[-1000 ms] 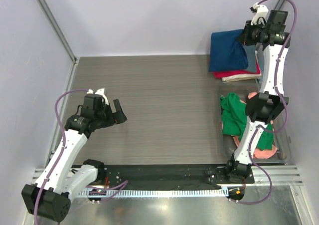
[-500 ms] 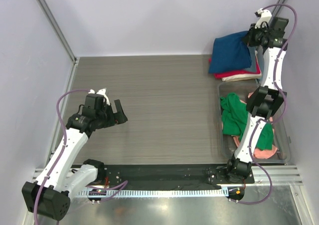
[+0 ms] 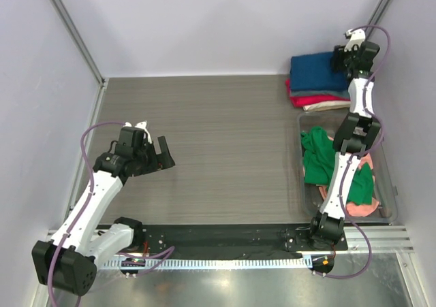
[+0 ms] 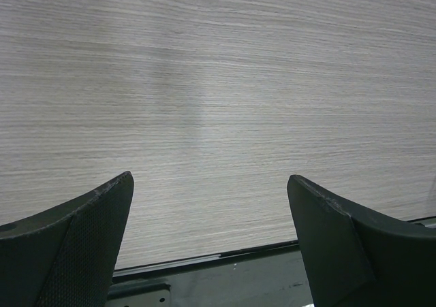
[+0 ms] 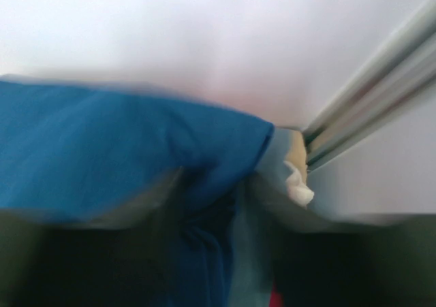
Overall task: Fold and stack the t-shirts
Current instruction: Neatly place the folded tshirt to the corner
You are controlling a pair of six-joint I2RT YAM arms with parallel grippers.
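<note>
Pale lilac walls (image 3: 204, 21) enclose a grey wood-grain table (image 3: 225, 130)

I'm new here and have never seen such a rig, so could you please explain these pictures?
These are two robot arms bolted at the near edge of a table, each with a two-finger gripper. The wide picture is from a camera above and behind them; the close-ups are from wrist cameras. The left gripper hangs open and empty above it. The right gripper reaches the far right corner, at a folded pile: blue t-shirt on top, red t-shirt and cream t-shirt beneath. Its close-up is blurred, but it is opening and letting go of the blue one. A green t-shirt and a pink t-shirt lie crumpled in a clear bin.
</note>
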